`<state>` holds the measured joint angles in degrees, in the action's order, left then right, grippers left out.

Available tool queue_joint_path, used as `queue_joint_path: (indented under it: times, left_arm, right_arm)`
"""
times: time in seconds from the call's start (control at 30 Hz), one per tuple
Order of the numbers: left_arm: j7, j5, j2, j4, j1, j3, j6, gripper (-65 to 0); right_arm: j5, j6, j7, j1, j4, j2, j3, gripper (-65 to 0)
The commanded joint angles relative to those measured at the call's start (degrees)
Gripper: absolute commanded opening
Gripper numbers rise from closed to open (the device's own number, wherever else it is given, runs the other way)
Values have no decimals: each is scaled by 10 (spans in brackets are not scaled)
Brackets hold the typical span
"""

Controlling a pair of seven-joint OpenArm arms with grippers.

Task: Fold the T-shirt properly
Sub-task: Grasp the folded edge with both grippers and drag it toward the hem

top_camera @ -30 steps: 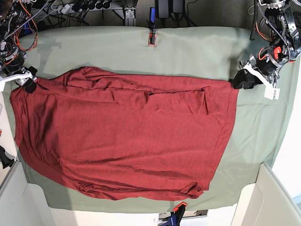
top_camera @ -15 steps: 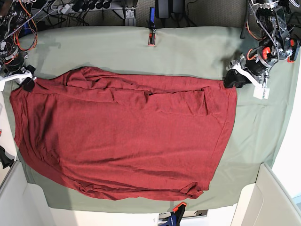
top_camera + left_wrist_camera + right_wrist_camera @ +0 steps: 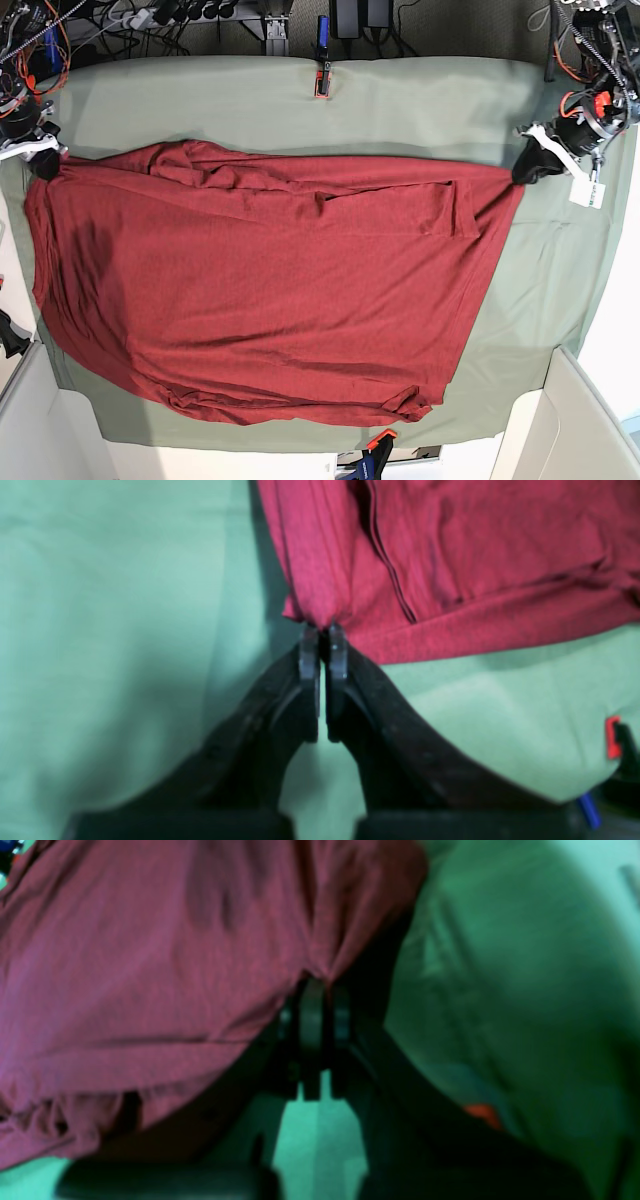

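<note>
One T-shirt [image 3: 260, 290], a large dark red heathered knit of thin, soft fabric, lies spread across the sage green table cover [image 3: 400, 100], occupying most of its surface; its far edge is pulled into a nearly straight, taut line between two corners, with shallow folds and a doubled band of cloth running along that edge, while the near hem is rumpled and curved. The left gripper [image 3: 323, 630], black and matte with narrow flat fingertips [image 3: 309, 652], is closed on the shirt's corner, the fabric gathered into fine radiating pleats where it enters the pinch. The right gripper [image 3: 320, 987], of the same form, is likewise clamped on the opposite corner, the cloth bunching above its tips; this view is blurred. In the base view the left gripper [image 3: 528, 168] sits at the right end of the taut edge and the right gripper [image 3: 45, 165] at the left end. Two orange-and-black clamps [image 3: 322, 82] [image 3: 378, 445] grip the cover's far and near edges.
</note>
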<state>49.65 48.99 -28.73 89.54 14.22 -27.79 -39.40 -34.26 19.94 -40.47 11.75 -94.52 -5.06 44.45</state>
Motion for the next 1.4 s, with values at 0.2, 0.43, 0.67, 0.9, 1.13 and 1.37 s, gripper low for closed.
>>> queue_joint_path:
  times: [0.2,0.43,0.67,0.9,1.13,1.37]
  left_arm:
    - [-20,9,-18,60,-5,-3,-6,-650]
    - [-37,-28,-18,57,-41,20,5,-650]
    - [-62,-107,-18,-10,-113,101,37,-650]
    - [-61,-104,-49,-108,-208,107,43,-650]
    - [-64,-99,-67,-171,-271,183,43,-650]
    - [-92,-127,-62,-210,-326,245,43,-650]
  right_arm:
    - [-6,3,20,-25,-17,-14,16,-650]
    - [15,3,24,-77,-2,-16,12,-650]
    - [43,2,38,-140,64,-19,-4,-650]
    - [60,2,47,-205,151,-35,-4,-650]
    - [72,2,49,-260,219,-51,-4,-650]
    - [83,2,52,-266,234,-51,-4,-650]
